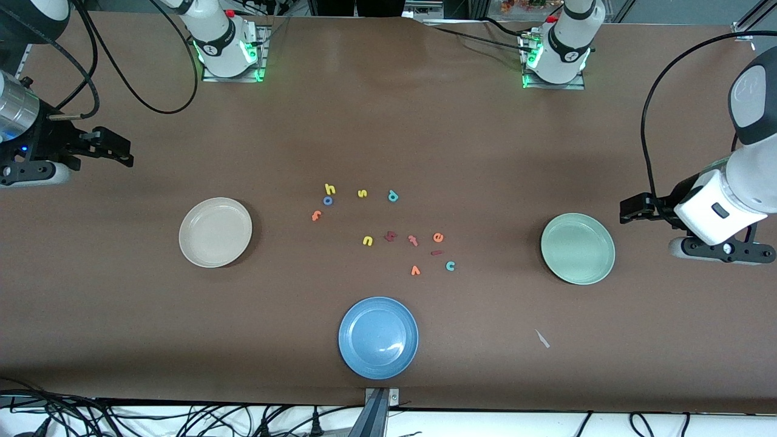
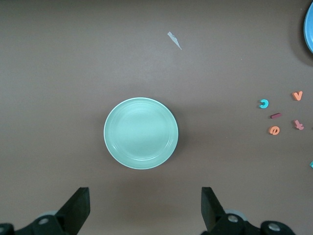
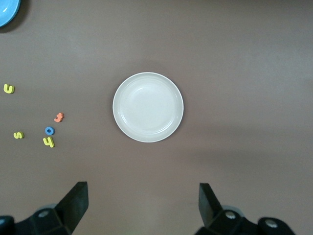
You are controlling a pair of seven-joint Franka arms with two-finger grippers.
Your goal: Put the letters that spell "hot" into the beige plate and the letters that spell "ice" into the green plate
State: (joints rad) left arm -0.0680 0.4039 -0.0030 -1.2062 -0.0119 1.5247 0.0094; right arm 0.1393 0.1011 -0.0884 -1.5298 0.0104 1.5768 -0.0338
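Observation:
The yellow "h" (image 1: 329, 188), blue "o" (image 1: 328, 200) and orange "t" (image 1: 316, 215) lie mid-table, close together. The orange "e" (image 1: 437, 237), dark red "i" (image 1: 436, 252) and teal "c" (image 1: 450, 265) lie nearer the front camera, toward the green plate (image 1: 577, 248). The beige plate (image 1: 215, 232) sits toward the right arm's end. Both plates hold nothing. My left gripper (image 1: 628, 209) hangs open over the table's end beside the green plate (image 2: 141, 133). My right gripper (image 1: 118, 152) hangs open over the other end, beside the beige plate (image 3: 148, 107). Neither holds anything.
A blue plate (image 1: 378, 337) sits near the front edge. Other letters lie among the task ones: yellow "s" (image 1: 362, 193), teal "p" (image 1: 393, 195), yellow "u" (image 1: 367, 241), a dark red letter (image 1: 390, 236), a reddish "t" (image 1: 413, 240), an orange "v" (image 1: 415, 271). A white scrap (image 1: 542, 338) lies near the green plate.

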